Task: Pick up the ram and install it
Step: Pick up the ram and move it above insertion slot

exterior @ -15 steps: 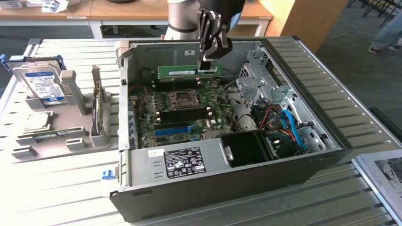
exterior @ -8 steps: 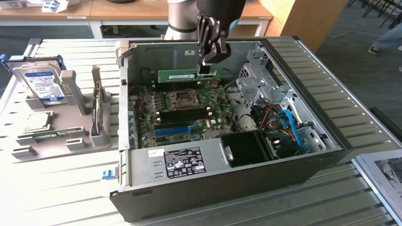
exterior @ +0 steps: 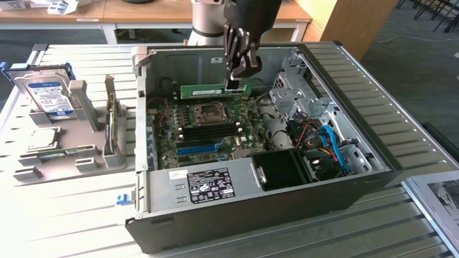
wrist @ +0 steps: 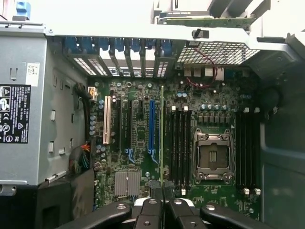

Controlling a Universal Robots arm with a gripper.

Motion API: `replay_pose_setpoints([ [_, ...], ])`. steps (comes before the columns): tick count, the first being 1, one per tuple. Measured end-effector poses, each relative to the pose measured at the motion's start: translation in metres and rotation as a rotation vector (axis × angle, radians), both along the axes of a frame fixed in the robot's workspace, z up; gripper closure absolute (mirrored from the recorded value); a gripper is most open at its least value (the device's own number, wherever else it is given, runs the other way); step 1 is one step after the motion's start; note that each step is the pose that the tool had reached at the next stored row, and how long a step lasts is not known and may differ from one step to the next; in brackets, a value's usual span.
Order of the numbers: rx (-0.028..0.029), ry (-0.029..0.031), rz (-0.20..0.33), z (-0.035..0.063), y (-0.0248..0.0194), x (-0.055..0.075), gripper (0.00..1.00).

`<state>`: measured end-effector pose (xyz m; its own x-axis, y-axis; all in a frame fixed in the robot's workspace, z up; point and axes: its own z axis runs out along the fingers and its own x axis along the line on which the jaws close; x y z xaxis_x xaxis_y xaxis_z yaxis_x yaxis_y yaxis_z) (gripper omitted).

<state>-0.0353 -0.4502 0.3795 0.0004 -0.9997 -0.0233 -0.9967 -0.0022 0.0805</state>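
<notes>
My gripper (exterior: 237, 81) hangs over the open computer case (exterior: 373, 161), shut on the right end of the ram (exterior: 214, 90). The ram is a long green stick with a pale label, held level above the middle of the motherboard (exterior: 215, 141). In the wrist view the ram (wrist: 162, 133) shows edge-on as a thin green line running out from between the fingertips (wrist: 153, 187) of my gripper (wrist: 162, 191). It lies over the board just beside the black memory slots (wrist: 178, 143) next to the CPU socket (wrist: 213, 155). In the exterior view those slots (exterior: 212, 130) sit below the CPU socket (exterior: 209, 112).
A long blue slot (wrist: 151, 125) runs parallel to the ram. The power supply (exterior: 208, 185) fills the case's near corner, and a drive cage (exterior: 294, 91) and cables (exterior: 326, 142) stand at the exterior view's right. A hard drive (exterior: 47, 94) stands in a grey holder (exterior: 64, 156) outside the case.
</notes>
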Motion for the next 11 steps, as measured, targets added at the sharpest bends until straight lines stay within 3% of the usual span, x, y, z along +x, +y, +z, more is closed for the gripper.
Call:
replay_pose_setpoints([
  [11, -0.0001, 0.0, 0.0, -0.015, 0.0, 0.0, 0.88],
])
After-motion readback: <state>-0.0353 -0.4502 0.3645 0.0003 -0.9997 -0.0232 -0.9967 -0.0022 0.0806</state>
